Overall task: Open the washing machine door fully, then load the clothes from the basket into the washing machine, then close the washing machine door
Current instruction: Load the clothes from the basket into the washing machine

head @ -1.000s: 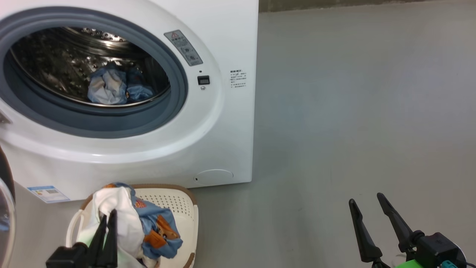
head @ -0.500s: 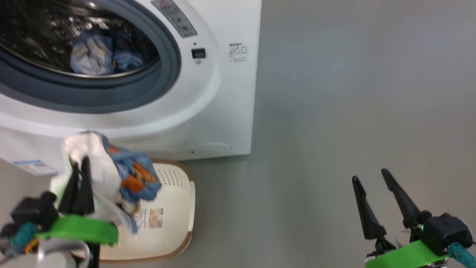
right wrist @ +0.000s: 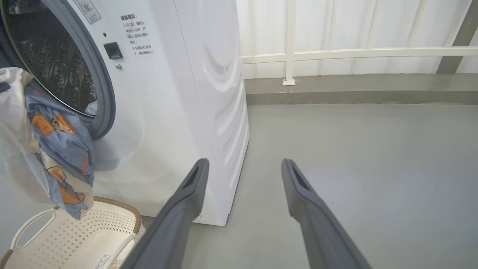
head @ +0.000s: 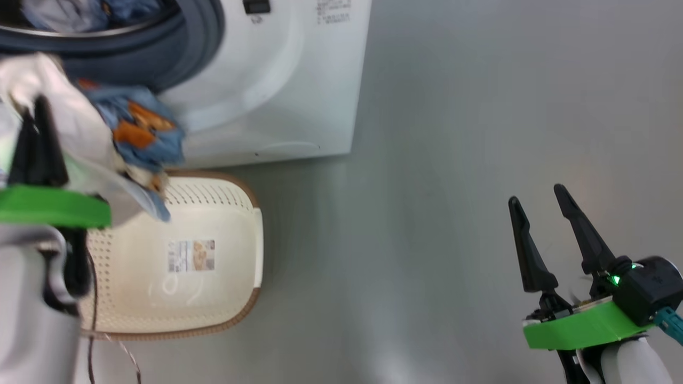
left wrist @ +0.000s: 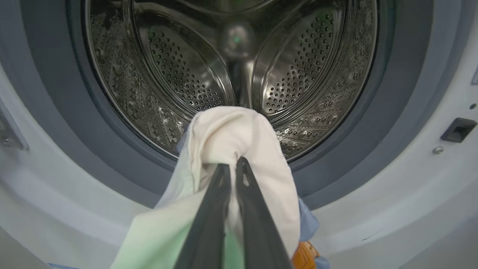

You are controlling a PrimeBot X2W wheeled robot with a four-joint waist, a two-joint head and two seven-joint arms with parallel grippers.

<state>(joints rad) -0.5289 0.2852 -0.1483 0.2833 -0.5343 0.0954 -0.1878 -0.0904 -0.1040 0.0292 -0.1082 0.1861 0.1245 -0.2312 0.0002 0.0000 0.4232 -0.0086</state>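
L pincer (left wrist: 231, 162) clenched on clothes (left wrist: 227, 127), held before washer (left wrist: 392, 209) mouth, above basket (head: 229, 213). Risk: dangling blue tail snags gasket (left wrist: 403, 74) or slips from the thin pinch, drops to floor (head: 453, 160). R pincer (head: 536, 193) released, idle.

The right gripper (head: 536, 193) is showing two long, tapering black fingers (head: 525, 250) rising from a bright green collar (head: 579, 328). Beside them a black housing (head: 648, 282) is glowing with a small green light (head: 614, 279), and a teal connector (head: 671, 322) is sticking out. The left gripper (head: 33, 114) is wearing a matching green band (head: 50, 208), and a thin dark cable (head: 93, 304) is trailing along its silver-grey forearm (head: 26, 320)
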